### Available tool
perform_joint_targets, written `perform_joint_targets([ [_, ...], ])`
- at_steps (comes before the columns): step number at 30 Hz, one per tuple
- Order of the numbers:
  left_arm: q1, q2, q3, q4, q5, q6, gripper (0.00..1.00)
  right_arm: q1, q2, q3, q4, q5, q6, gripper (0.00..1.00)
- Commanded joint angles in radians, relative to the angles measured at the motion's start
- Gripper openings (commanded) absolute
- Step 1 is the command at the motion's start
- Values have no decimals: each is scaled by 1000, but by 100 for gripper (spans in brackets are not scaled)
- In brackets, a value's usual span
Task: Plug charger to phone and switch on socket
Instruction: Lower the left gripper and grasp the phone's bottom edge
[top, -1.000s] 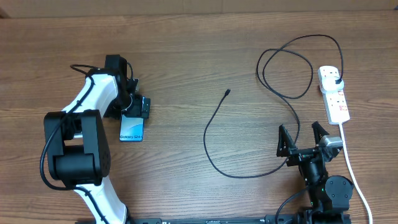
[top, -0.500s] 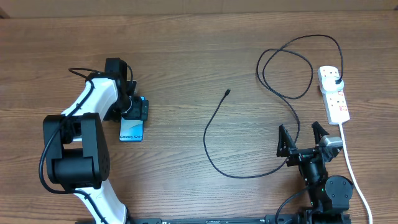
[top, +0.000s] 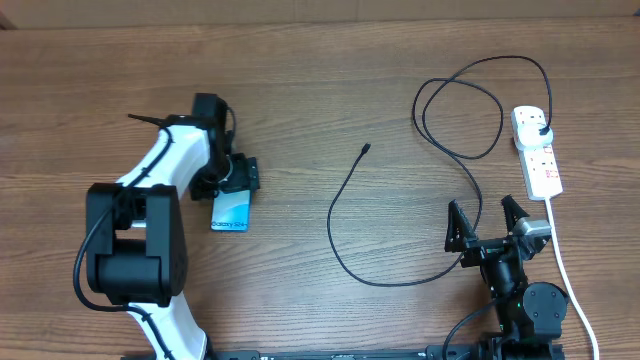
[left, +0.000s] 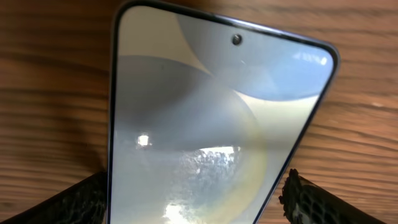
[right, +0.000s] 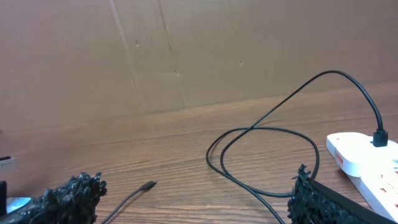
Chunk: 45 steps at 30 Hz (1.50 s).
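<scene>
The phone (top: 230, 212), with its light blue screen, lies on the wooden table at the left, slightly tilted. My left gripper (top: 233, 192) is shut on its far end. In the left wrist view the phone (left: 211, 118) fills the frame between my two fingers (left: 199, 208). The charger is a thin black cable (top: 345, 240) with its connector tip (top: 366, 149) lying free at mid table. Its black plug (top: 541, 130) sits in the white socket strip (top: 540, 165) at the right. My right gripper (top: 487, 226) is open and empty near the front edge. The right wrist view shows the tip (right: 148, 185) and the strip (right: 367, 162).
The socket's thick white cord (top: 565, 270) runs to the front edge beside my right arm. The charger cable makes loose loops (top: 460, 110) left of the strip. A cardboard wall (right: 186, 56) stands behind the table.
My left gripper has moved to the right with the phone in it, and the phone is now tilted a little. The right arm, cable and socket have not moved.
</scene>
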<state>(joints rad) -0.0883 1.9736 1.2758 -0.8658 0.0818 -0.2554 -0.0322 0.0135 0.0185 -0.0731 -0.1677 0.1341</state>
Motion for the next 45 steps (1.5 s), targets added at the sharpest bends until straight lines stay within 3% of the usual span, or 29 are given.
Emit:
perform_joint_targets([
  [1,-63,67,-63,0,148,-101,92,4,-11,-11,4,10,-2,100],
  [6,-97,67,-63,4,76,-72,97,4,-11,-11,4,10,-2,100],
  [16,-98,67,-63,6,-11,340,97,4,-11,-11,4,10,-2,100],
  [21,-98,67,-63,12,-12,416,95,4,-11,-11,4,10,-2,100],
  [30,-98,67,-63,8,-38,366,82,4,-11,-11,4,10,-2,100],
  [35,-97,67,-63,9,-66,220,82,4,-11,-11,4,10,-2,100],
  [41,-95,67,-63,6,-66,-53,81,4,-11,-11,4,10,-2,100],
  [45,-95,67,-63,7,-34,-152,80,4,-11,-11,4,10,-2,100],
])
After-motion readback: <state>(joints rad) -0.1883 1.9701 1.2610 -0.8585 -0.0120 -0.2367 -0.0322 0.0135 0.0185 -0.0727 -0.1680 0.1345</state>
